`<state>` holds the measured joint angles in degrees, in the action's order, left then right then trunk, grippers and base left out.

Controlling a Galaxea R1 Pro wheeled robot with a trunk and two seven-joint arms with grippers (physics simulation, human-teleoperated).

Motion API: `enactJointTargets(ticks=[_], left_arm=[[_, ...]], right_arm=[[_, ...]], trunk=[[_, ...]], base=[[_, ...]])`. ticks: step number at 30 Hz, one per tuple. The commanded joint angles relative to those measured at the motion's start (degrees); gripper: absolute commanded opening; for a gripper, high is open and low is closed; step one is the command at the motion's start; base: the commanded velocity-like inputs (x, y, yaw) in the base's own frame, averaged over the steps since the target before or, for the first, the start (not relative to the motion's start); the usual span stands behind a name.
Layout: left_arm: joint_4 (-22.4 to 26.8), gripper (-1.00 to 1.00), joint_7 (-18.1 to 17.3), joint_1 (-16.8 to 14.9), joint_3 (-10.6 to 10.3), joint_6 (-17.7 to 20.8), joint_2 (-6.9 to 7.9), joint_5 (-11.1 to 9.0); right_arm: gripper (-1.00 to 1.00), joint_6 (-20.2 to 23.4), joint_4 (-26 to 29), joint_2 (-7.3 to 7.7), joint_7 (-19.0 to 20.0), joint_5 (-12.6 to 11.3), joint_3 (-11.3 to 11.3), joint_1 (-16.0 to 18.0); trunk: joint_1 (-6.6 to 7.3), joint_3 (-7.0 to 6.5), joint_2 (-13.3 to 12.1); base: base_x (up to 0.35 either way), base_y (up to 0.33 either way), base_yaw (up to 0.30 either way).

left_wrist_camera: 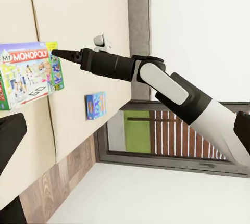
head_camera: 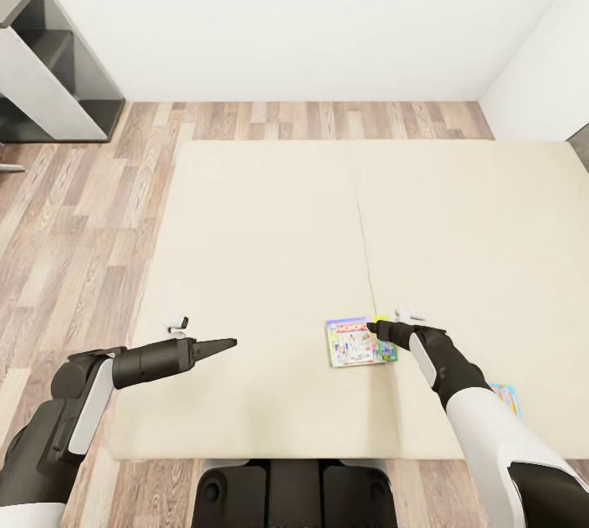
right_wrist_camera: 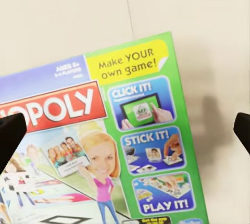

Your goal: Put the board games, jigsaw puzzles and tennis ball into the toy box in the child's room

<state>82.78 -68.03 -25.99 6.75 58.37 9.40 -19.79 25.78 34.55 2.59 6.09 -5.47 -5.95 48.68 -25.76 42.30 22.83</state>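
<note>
Both arms wear glossy white shells over dark grey joints, tapering to black pointed grippers: left gripper (head_camera: 219, 344), right gripper (head_camera: 381, 329). A black base sits at six o'clock.

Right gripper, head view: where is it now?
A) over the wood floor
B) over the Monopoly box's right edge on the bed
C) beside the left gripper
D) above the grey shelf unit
B: the right gripper sits at the right edge of the Monopoly box, which lies flat on the bed.
</note>
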Motion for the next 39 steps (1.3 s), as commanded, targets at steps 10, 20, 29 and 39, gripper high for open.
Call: enactJointTargets(ticks=[10, 20, 29, 39], left_arm=[[0.01, 1.0, -0.13, -0.01, 0.02, 0.34, 0.01, -0.08], [0.01, 1.0, -0.17, -0.02, 0.02, 0.34, 0.09, -0.08], [0.01, 1.0, -0.17, -0.02, 0.02, 0.34, 0.09, -0.08], [0.01, 1.0, -0.17, -0.02, 0.02, 0.34, 0.08, -0.08]], right_arm=[[1.0, 0.32, 0.11, -0.12, 0.06, -0.48, -0.07, 0.01], [1.0, 0.31, 0.24, -0.42, 0.14, -0.37, -0.03, -0.05], [1.0, 0.26, 0.25, -0.36, 0.15, -0.34, 0.04, -0.04], [1.0, 0.23, 0.34, -0.43, 0.39, -0.33, 0.06, -0.16]], trunk=[[-0.03, 1.01, 0.09], [-0.03, 1.77, 0.09], [-0.03, 1.82, 0.09], [-0.03, 1.82, 0.09]], base=[[0.0, 0.0, 0.0], [0.0, 0.0, 0.0], [0.0, 0.0, 0.0], [0.0, 0.0, 0.0]])
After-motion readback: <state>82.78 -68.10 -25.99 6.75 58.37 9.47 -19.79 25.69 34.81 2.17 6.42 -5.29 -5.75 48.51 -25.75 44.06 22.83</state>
